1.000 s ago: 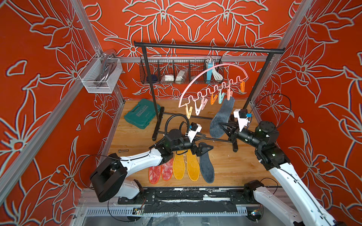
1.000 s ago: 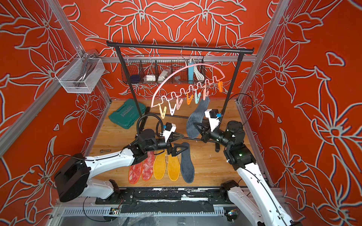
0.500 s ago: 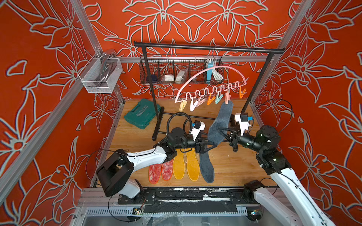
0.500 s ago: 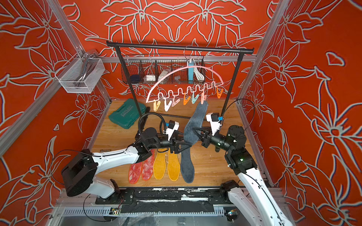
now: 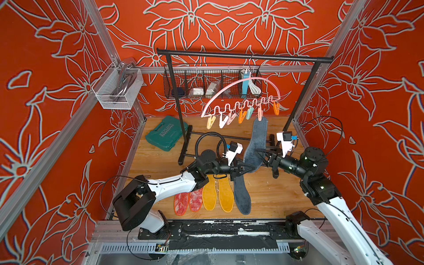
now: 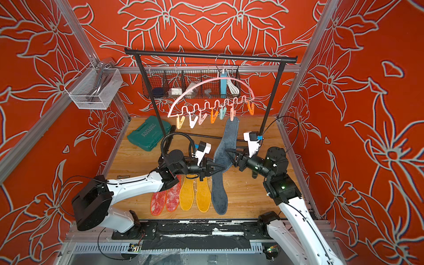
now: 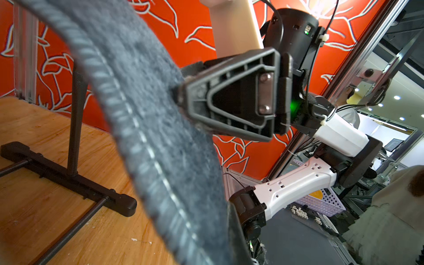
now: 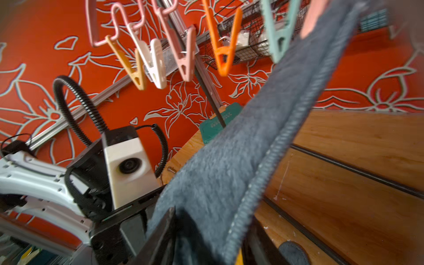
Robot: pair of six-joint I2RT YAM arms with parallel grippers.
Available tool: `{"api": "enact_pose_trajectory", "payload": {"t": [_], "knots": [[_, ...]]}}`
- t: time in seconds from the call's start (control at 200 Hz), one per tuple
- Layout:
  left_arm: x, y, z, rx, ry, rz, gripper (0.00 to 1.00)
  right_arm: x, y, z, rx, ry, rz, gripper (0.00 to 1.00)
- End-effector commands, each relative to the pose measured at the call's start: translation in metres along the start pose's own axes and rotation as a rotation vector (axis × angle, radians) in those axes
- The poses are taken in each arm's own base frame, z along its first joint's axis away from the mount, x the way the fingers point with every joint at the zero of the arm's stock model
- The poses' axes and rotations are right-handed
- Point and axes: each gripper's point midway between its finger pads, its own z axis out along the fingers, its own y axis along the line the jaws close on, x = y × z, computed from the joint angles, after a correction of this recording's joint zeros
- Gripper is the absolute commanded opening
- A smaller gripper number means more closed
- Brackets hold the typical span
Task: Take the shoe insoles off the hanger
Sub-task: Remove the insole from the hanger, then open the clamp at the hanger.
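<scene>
One fuzzy dk-grey insole [image 5: 258, 140] w/ stitched rim is hanging off the pink hanger [image 5: 238, 88], L gripper [image 5: 249, 168] clamping its lower end, R gripper [image 5: 259, 153] jaws seemingly standing apart.

Dark grey insole [image 5: 258, 142] hangs pegged to pink hanger [image 5: 238, 86], lower end clamped in left pincer [image 5: 249, 168]. Five more insoles [image 5: 215, 195] lie flat below that pincer.

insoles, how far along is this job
Done: five lie on the table: red pair, yellow pair, one grey insole. In hand: the last grey insole hangs from a pink peg on the hanger, left gripper shut on its lower end, right gripper jaws apart around it. Left: free it, lay it down.
</scene>
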Motion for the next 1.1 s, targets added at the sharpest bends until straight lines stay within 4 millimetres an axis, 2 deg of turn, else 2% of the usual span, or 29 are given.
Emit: {"api": "enact_pose_trajectory", "payload": {"t": [0.0,0.24,0.385,0.55,0.621,0.766,0.871,0.941,1.096], "knots": [[-0.018,-0.029,-0.004,0.087,-0.026,0.057,0.0,-0.025,-0.013,-0.002,0.117,-0.08,0.033,0.61],[-0.017,-0.035,-0.009,0.099,-0.025,0.049,0.0,-0.063,-0.017,0.02,0.133,-0.089,0.017,0.73],[-0.014,-0.037,-0.013,0.087,-0.018,0.054,0.0,-0.08,-0.016,0.035,0.104,-0.074,0.071,0.73],[-0.012,-0.041,-0.019,0.075,-0.004,0.065,0.0,-0.097,-0.034,0.045,0.184,-0.114,0.095,0.72],[-0.01,-0.041,-0.023,0.061,-0.001,0.07,0.0,-0.104,-0.036,0.051,0.179,-0.119,0.103,0.71],[-0.008,-0.044,-0.028,0.053,0.011,0.081,0.0,-0.112,-0.042,0.066,0.173,-0.108,0.167,0.66],[-0.007,-0.044,-0.031,0.039,0.017,0.101,0.0,-0.117,-0.039,0.073,0.138,-0.103,0.187,0.61],[-0.006,-0.045,-0.032,0.032,0.019,0.103,0.0,-0.121,-0.038,0.075,0.124,-0.111,0.195,0.55],[-0.001,-0.042,-0.034,0.017,0.029,0.107,0.0,-0.125,-0.036,0.074,0.117,-0.13,0.189,0.27]]}}
